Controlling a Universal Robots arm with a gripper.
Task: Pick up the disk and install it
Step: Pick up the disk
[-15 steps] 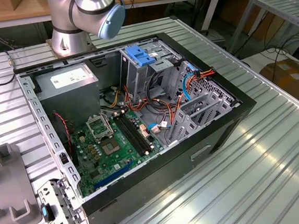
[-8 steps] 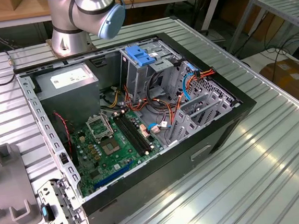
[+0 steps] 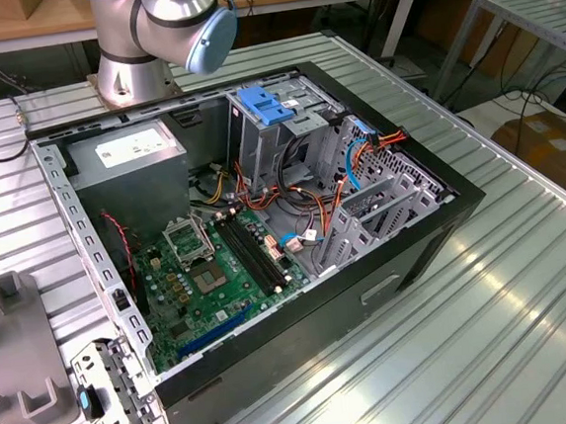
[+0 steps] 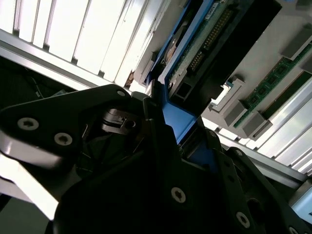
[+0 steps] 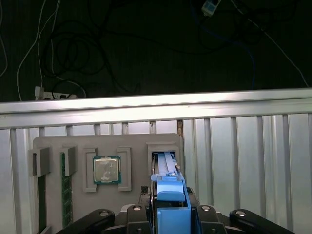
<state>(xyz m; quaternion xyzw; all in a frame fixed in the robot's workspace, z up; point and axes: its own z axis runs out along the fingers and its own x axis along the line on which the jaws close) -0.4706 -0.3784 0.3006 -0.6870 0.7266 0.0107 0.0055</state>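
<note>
In the first wrist view the disk [image 5: 165,168] stands on edge in a slot of the grey parts tray [image 5: 131,142]. Its blue plastic rail [image 5: 170,195] faces the camera. My gripper [image 5: 170,217] straddles that rail, a black finger [image 5: 134,214] close on each side, shut on the disk. In the second wrist view the disk [image 4: 181,119] runs between the black fingers [image 4: 151,126], blue rail first, with its green circuit board beyond. The open computer case [image 3: 442,220] lies on the ribbed metal table in the exterior view, its drive cage [image 3: 264,106] topped with blue plastic.
The tray also holds a processor chip [image 5: 106,170] and memory sticks [image 5: 65,192] beside the disk's slot. Inside the case are a motherboard [image 3: 214,277], a grey power supply [image 3: 130,166] and loose cables [image 3: 357,156]. The arm's base [image 3: 136,56] stands behind the case. A dark floor with cables lies past the table edge [image 5: 156,105].
</note>
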